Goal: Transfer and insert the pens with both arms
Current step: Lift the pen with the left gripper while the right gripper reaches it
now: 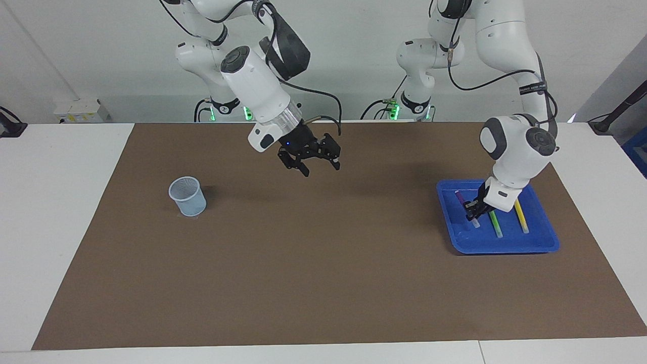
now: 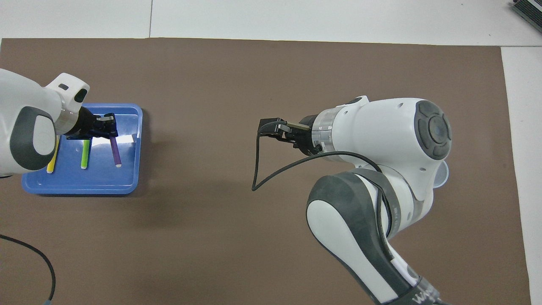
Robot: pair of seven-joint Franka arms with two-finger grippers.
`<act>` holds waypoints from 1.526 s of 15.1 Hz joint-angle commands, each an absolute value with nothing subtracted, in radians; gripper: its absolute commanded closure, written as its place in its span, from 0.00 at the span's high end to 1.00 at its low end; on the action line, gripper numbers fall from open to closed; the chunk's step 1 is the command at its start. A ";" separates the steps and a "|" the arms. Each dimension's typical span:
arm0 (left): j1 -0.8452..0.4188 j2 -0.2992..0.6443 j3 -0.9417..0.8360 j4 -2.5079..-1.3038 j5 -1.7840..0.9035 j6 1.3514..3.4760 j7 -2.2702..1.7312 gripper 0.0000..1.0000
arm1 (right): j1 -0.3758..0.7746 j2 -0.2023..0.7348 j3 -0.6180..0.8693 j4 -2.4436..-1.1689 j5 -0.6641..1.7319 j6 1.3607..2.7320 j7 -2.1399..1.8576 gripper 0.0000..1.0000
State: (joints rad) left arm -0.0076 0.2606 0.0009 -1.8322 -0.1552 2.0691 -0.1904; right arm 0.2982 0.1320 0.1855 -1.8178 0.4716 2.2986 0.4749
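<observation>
Now the left pincer (image 1: 474, 211) was clamped on the purple pen (image 1: 462, 198) over the blue tray (image 1: 498, 246), while the right pincer (image 1: 320, 167) waited with fingers apart above the table (image 1: 323, 283).

Purple pen (image 2: 114, 151) in left tool (image 2: 108, 127)

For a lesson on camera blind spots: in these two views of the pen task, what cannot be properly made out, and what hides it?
- Cup: overhead view, only a sliver shows past the right arm.
- Right hand: overhead view, partly covered by its own cable.
- Yellow pen: overhead view, upper part under the left arm.
- Purple pen in the left hand: neither view shows whether its lower end clears the tray.
</observation>
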 commanded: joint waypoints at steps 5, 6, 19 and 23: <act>-0.015 0.189 -0.040 -1.681 -0.283 1.804 -0.608 0.00 | 0.290 0.138 0.193 -1.819 0.595 2.355 0.489 1.00; -0.015 0.180 -0.043 -1.681 -0.313 1.787 -0.673 0.00 | 0.304 0.143 0.193 -1.815 0.606 2.384 0.495 1.00; -0.015 0.086 -0.103 -1.796 -0.776 1.759 -1.244 0.00 | 0.505 0.149 0.193 -1.804 0.623 2.583 0.658 1.00; -0.008 0.064 -0.103 -1.835 -0.842 1.755 -1.262 0.00 | 0.526 0.150 0.193 -1.802 0.621 2.612 0.658 1.00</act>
State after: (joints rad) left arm -0.0113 0.1121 -0.1108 -1.7828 -0.8015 1.7608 -1.2410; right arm 0.5244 0.1409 0.1914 -1.8131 0.6066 2.5953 0.6482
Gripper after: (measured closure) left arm 0.833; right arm 0.000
